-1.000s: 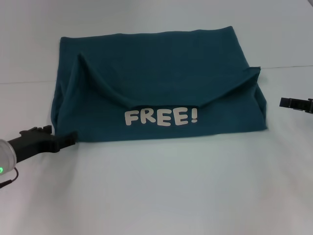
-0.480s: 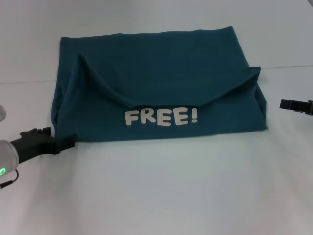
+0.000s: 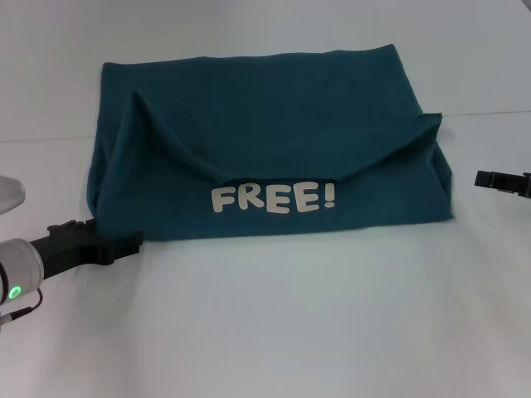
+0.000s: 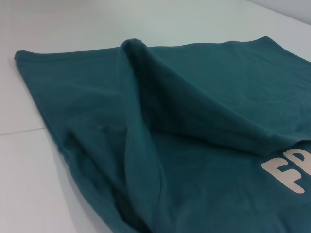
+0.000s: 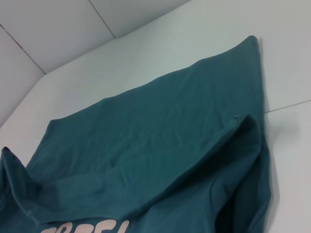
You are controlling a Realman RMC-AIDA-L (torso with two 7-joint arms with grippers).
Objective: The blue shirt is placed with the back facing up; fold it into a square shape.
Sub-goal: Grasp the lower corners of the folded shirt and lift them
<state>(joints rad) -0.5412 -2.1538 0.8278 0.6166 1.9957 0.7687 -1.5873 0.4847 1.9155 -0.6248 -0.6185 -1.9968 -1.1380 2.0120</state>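
Left tool [image 3: 124, 246] (grip state unclear) sits beside one folded blue shirt [image 3: 265, 149]; right tool [image 3: 489, 178] idles apart.

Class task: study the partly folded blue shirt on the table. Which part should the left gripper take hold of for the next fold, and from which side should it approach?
Probably the near-left corner of the blue shirt, approached low from the left side. The left gripper sits at that corner, and the layered edge there lies on the table. The right gripper could mirror this.

Left tool [image 3: 133, 242] shifted along the table toward the blue shirt [image 3: 265, 141]; tip now just beside its near left corner, lower in head view.
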